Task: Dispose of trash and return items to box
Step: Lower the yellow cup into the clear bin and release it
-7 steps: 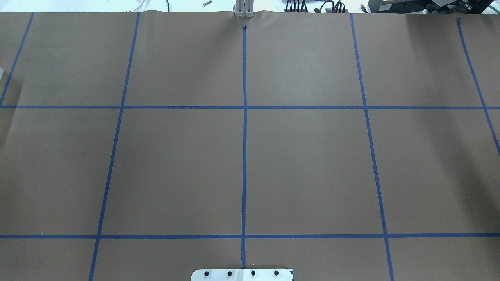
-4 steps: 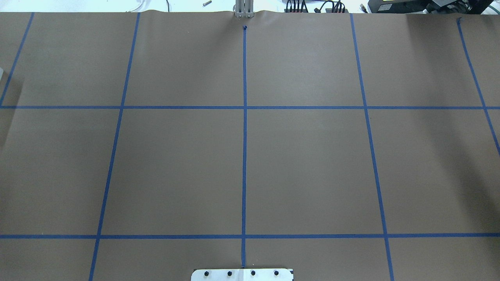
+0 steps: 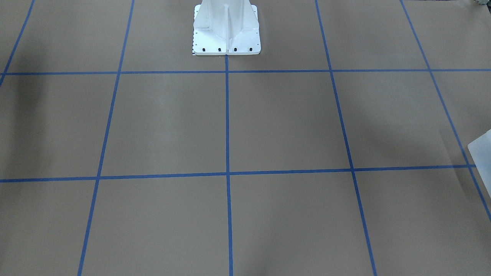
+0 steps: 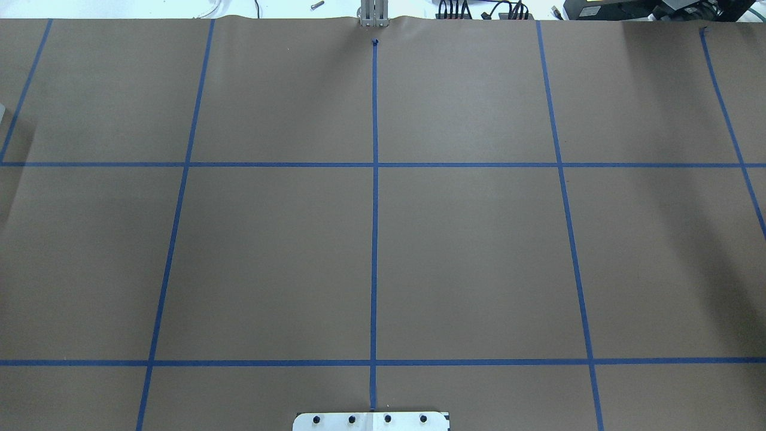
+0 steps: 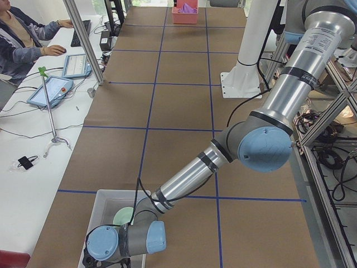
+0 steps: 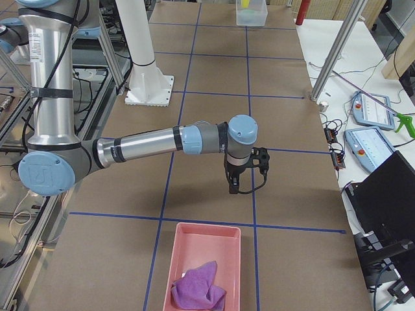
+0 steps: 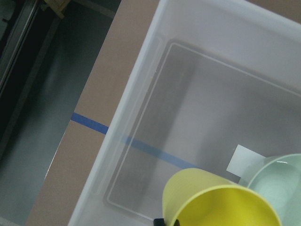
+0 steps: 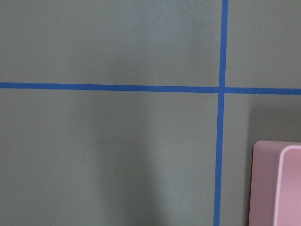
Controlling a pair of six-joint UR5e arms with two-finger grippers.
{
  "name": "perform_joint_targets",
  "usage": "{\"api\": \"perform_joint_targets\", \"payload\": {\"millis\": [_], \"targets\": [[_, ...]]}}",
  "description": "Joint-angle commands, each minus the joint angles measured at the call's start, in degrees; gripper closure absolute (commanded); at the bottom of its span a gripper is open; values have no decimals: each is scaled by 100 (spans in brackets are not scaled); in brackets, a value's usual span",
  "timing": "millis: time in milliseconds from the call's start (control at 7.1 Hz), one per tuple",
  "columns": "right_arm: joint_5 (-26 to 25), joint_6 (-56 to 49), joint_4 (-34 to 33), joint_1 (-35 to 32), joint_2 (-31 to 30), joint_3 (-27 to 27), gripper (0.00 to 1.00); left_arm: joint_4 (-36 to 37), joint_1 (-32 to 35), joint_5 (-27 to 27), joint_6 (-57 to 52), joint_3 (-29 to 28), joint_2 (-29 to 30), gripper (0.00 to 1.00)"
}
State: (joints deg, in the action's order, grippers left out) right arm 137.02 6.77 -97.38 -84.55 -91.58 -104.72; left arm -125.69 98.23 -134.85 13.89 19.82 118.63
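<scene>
My left gripper (image 5: 92, 259) hangs over the clear plastic box (image 7: 141, 117) at the table's left end. In the left wrist view a yellow cup (image 7: 211, 202) sits tilted right at the gripper, above the box floor; the gripper looks shut on it. A mint-green bowl (image 7: 282, 183) lies in the box and also shows in the exterior left view (image 5: 124, 215). My right gripper (image 6: 237, 186) points down over bare table paper near the pink tray (image 6: 201, 249); I cannot tell whether it is open or shut. A purple cloth (image 6: 198, 288) lies in that tray.
The table is covered in brown paper with a blue tape grid (image 4: 374, 164). The robot's white base (image 3: 226, 28) stands at the middle of the near edge. A corner of the clear box (image 3: 481, 149) shows in the front-facing view. Operators' desks with tablets (image 5: 50, 89) lie beyond the far edge.
</scene>
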Motion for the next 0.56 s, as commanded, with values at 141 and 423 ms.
{"api": "perform_joint_targets", "payload": {"millis": [141,423], "targets": [[9,9,0,-9,-9,-30,0,-324,-129,-6,149,-84,-15,43],[9,9,-52,-9,-44,-179,0,-316,-129,-41,166,91,28,40]]}}
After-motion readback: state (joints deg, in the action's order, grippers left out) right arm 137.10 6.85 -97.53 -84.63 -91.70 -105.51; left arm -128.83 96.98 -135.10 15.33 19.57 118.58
